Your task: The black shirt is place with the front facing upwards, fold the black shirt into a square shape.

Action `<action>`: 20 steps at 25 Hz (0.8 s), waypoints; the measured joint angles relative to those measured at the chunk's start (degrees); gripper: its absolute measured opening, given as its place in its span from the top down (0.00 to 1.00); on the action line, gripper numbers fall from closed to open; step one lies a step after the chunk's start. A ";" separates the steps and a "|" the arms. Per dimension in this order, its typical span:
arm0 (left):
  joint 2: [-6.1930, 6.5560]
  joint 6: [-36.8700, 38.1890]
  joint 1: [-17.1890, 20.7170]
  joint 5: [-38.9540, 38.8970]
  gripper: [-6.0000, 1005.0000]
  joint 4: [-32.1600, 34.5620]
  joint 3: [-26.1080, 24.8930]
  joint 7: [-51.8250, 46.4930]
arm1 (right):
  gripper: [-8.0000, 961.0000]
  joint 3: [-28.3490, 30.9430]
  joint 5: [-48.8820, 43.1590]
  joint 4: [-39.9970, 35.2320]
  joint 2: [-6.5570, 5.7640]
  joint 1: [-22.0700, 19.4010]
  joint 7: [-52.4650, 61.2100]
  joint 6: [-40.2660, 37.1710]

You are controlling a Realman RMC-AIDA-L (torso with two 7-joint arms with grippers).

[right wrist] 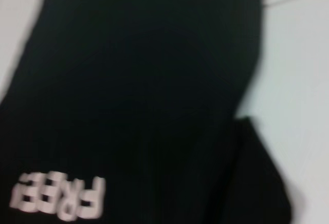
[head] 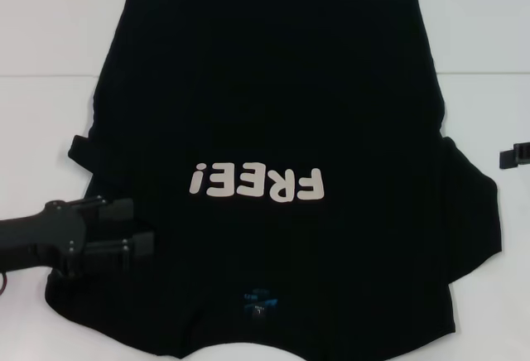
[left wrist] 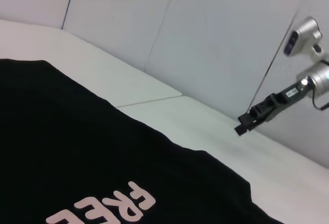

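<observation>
1. One black shirt [head: 273, 129] lies spread flat, front up, over most of the white bench [head: 50, 121], collar and blue neck label [head: 258, 301] nearest the robot.
2. Off-white "FREE!" lettering [head: 257, 183] crosses its chest.
3. Left tool [head: 137, 233] rests over the shirt's left sleeve, fingers wide open, clasping nothing.
4. Right tool [left wrist: 245, 123] hovers beyond the shirt's right edge; whether it is released or clenched, I cannot tell.
</observation>
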 joint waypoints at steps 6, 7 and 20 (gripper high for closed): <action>-0.17 -0.30 0.18 1.22 0.18 -0.22 0.15 1.44 | 0.02 -0.93 -11.30 4.70 1.54 5.25 2.40 2.30; -0.17 -0.30 0.19 1.45 0.18 -0.26 0.11 1.58 | 0.02 -1.50 -11.88 6.54 1.59 5.75 2.47 3.44; -0.25 0.17 0.26 1.90 0.18 -0.40 -0.10 2.06 | 0.02 -4.09 -12.06 13.44 1.79 7.31 2.94 9.84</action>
